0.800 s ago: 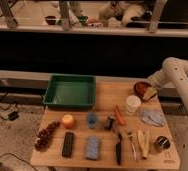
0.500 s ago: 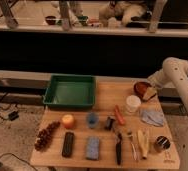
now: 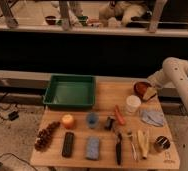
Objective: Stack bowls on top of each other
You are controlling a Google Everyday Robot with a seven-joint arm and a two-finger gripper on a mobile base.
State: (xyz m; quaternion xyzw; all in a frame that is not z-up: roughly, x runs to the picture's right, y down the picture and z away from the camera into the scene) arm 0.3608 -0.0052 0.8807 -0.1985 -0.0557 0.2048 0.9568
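One tool (image 3: 150,93), grip unclear, at brown bowl (image 3: 139,87) by right table (image 3: 106,96) edge

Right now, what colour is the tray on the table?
Green tray, clearest in the camera view. The gripper is at the bowl, by the table's right edge.

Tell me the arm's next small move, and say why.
Probably lift the brown bowl slightly off the table. The end effector is at that bowl near the table's far right corner, and the white bowl stands apart just in front of it, so the brown one likely has to rise before going over the white one.
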